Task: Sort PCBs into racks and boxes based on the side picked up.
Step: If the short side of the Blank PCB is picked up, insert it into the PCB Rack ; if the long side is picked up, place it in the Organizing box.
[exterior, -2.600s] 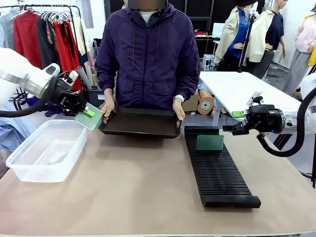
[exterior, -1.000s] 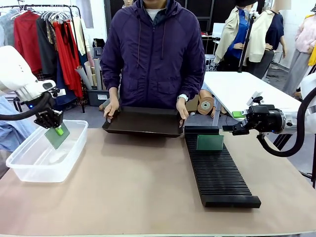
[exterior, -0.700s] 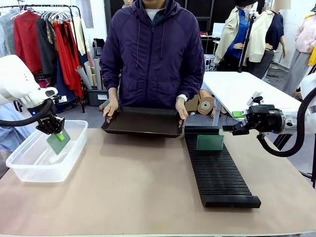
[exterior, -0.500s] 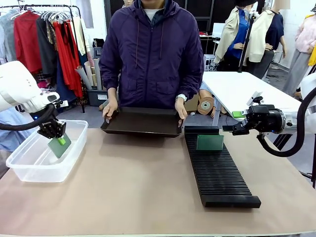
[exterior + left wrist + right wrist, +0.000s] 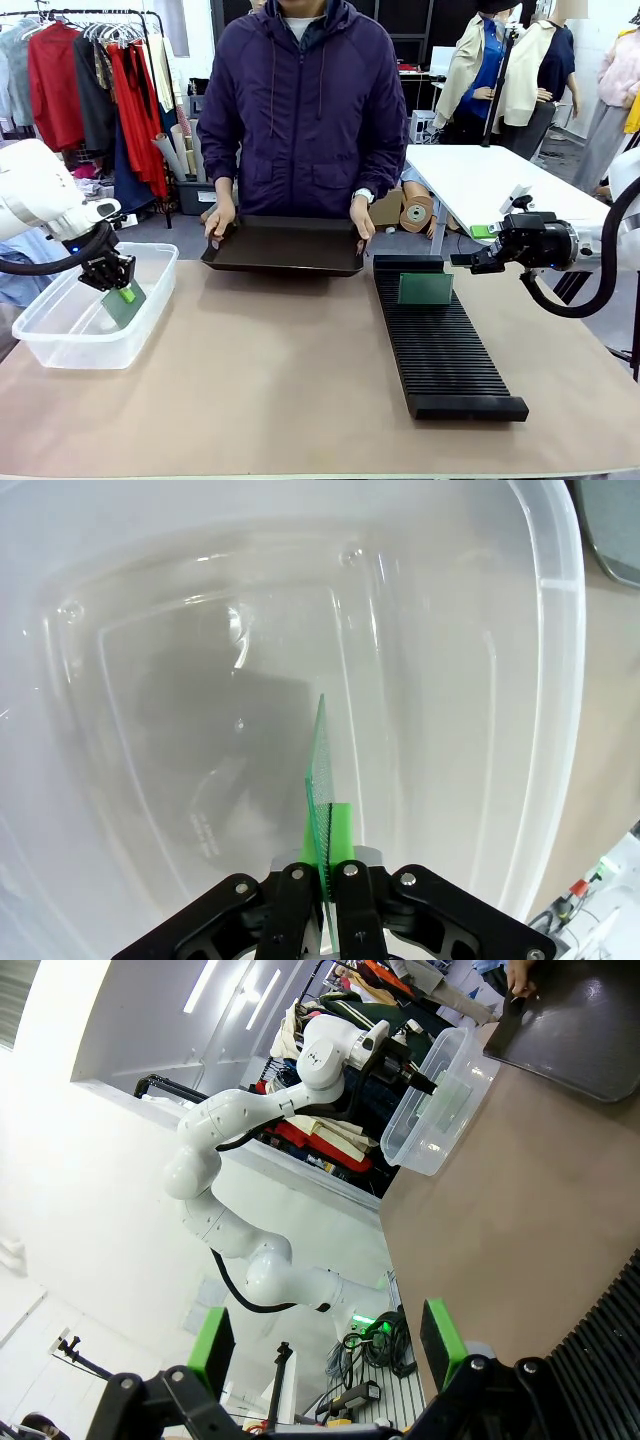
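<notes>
Our left gripper point(image 5: 322, 875) pinches a PCB point(image 5: 321, 775) edge-on, low inside the box point(image 5: 60, 345) at our ten o'clock. We judge the drop is in hand: next, let go. Our right gripper point(image 5: 325, 1345) hangs wide, empty, beside the rack point(image 5: 440, 350).

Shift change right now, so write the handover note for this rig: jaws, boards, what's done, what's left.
Left gripper: jaws shut on a PCB, held on edge down inside the clear box, not released.
Right gripper: jaws open, empty, hovering right of the rack.
Done: one board stands in a slot near the rack's far end.
Left: release the held board.
The person holds the dark tray at the far side.
</notes>
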`<state>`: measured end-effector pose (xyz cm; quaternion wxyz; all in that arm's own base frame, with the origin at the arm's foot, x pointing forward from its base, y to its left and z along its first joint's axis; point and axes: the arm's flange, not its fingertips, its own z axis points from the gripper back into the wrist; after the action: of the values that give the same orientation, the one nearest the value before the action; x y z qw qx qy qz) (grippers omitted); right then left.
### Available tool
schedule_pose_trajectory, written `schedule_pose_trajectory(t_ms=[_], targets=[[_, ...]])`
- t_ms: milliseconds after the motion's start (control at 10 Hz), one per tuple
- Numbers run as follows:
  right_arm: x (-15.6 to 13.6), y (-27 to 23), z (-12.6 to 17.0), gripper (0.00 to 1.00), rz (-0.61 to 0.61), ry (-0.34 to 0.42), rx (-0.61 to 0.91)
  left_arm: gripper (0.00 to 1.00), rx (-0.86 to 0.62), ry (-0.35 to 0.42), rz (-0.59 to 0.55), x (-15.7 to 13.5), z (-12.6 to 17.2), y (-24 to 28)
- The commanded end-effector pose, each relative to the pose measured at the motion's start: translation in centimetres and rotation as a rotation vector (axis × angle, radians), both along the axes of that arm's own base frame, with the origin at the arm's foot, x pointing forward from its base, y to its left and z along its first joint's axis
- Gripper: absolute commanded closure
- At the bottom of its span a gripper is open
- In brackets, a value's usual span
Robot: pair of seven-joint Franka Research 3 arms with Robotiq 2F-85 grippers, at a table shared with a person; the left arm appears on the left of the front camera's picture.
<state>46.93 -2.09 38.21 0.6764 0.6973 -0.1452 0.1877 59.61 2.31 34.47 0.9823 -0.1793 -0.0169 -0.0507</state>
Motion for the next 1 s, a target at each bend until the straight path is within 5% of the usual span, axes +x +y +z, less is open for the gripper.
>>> schedule_pose_trajectory(t_ms=[0, 300, 600, 700, 900], targets=[[0.1, 0.0, 0.2, 0.0, 0.001, -0.008, 0.0, 0.96, -0.017, -0.027, 0.018, -0.2, -0.1, -0.1], [0.1, 0.0, 0.2, 0.0, 0.001, -0.008, 0.0, 0.67, 0.009, -0.048, 0.013, -0.1, 0.6, -0.6], [0.1, 0.0, 0.2, 0.0, 0.001, -0.008, 0.0, 0.09, 0.078, -0.066, 0.039, -0.3, 2.1, -0.5], [0.1, 0.0, 0.2, 0.0, 0.001, -0.008, 0.0, 0.0, 0.106, -0.067, 0.043, -0.7, 2.9, -0.5], [0.1, 0.0, 0.2, 0.0, 0.001, -0.008, 0.0, 0.0, 0.163, -0.08, 0.058, -1.5, 4.2, -0.4]])
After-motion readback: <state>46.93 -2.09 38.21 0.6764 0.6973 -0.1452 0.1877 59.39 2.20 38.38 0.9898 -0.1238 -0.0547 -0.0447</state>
